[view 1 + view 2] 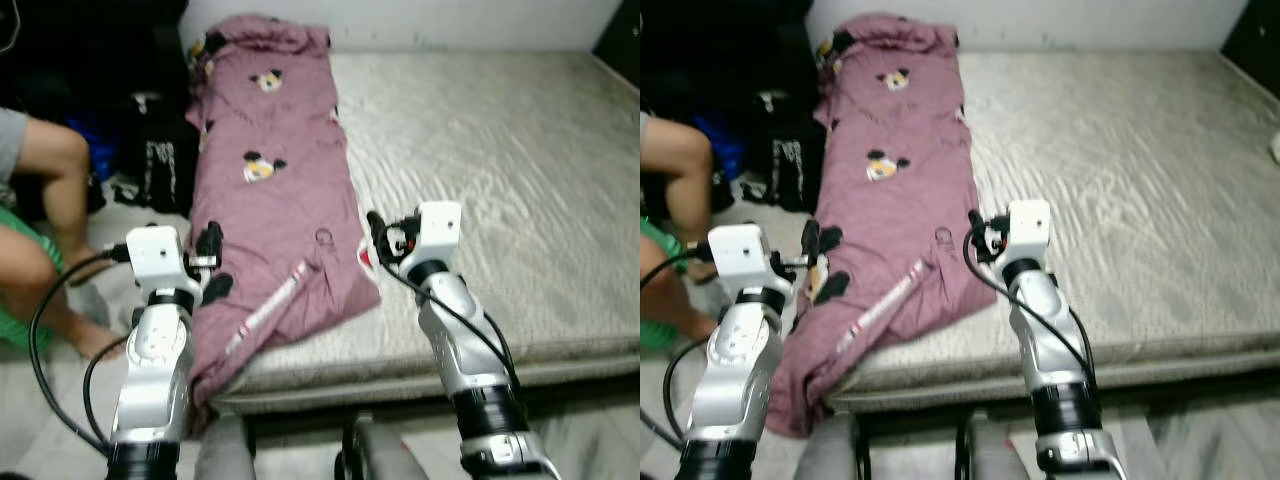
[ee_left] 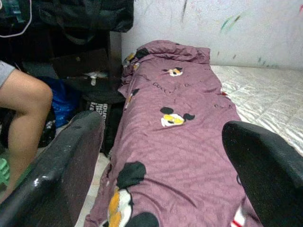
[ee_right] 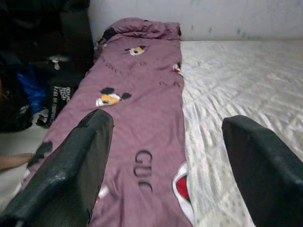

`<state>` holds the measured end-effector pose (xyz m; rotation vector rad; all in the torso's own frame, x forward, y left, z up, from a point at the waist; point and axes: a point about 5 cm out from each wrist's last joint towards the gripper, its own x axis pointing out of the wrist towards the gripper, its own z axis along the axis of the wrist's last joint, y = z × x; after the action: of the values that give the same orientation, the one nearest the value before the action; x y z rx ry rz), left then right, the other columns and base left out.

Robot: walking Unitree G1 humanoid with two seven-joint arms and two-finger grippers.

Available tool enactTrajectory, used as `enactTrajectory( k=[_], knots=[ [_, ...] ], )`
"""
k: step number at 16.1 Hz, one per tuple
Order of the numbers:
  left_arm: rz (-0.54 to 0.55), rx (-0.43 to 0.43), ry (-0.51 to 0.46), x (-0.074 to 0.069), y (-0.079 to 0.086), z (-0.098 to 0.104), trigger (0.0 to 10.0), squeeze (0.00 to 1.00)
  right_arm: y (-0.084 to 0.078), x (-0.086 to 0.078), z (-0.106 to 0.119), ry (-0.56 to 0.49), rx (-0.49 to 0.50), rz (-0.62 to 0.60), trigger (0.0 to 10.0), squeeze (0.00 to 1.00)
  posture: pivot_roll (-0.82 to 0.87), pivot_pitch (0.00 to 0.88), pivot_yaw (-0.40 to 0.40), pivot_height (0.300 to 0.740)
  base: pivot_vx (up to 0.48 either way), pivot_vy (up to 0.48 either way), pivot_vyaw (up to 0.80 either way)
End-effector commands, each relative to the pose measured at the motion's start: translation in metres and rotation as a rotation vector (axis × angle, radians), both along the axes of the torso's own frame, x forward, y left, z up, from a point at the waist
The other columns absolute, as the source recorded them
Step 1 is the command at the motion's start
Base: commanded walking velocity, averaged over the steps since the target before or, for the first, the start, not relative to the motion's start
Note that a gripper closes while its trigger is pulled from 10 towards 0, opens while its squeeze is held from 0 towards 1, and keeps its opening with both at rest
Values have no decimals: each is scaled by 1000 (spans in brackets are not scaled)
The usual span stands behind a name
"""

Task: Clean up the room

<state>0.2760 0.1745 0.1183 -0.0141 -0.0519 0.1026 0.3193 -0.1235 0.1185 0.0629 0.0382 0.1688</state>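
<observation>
- I see the purple blanket (image 1: 275, 190) running lengthwise up the bed's (image 1: 500, 150) left edge, ahead of both hands.
- Left hand (image 1: 210, 262) is over its near end, nearer; right hand (image 1: 378, 240) is at its inner edge; both spread wide, empty.

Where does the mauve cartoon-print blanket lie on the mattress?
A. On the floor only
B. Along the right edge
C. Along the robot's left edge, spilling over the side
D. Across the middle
C: the mauve cartoon-print blanket runs along the left edge of the grey quilted mattress, its near corner drooping over the side.
</observation>
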Motion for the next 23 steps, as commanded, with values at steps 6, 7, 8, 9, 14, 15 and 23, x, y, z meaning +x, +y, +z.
enactTrajectory(
  k=[6, 7, 8, 9, 14, 15, 23],
  knots=[
    [27, -10, 3, 1, 2, 1, 10000, 0, 1, 2, 1, -4, -8, 13, 10000, 0, -73, 71, -22, 618, 0, 0, 0],
    [28, -12, 4, 1, 1, 0, 10000, 0, 1, 2, 1, -4, -14, 12, 10000, 0, -73, 68, -25, 618, 0, 0, 0],
    [29, -14, 6, 2, 1, 0, 10000, 0, 1, 2, 1, -3, -18, 13, 10000, 0, -73, 68, -25, 618, 0, 0, 0],
    [30, -16, 6, 2, 1, 0, 10000, 0, 1, 2, 1, -3, -20, 14, 10000, 0, -74, 69, -27, 618, 0, 0, 0],
    [37, -26, 10, 1, 1, -1, 10000, 0, 4, 1, 1, -7, -21, 25, 10000, 0, -74, 77, -27, 618, 0, 0, 0],
    [38, -27, 10, 1, 1, -1, 10000, 0, 4, 1, 1, -8, -21, 27, 10000, 0, -75, 79, -27, 618, 0, 0, 0],
    [48, -40, 13, 3, 4, -1, 10000, 0, 4, 3, 2, -15, -25, 32, 10000, 0, -77, 83, -25, 598, 0, 0, 0]
  ],
)
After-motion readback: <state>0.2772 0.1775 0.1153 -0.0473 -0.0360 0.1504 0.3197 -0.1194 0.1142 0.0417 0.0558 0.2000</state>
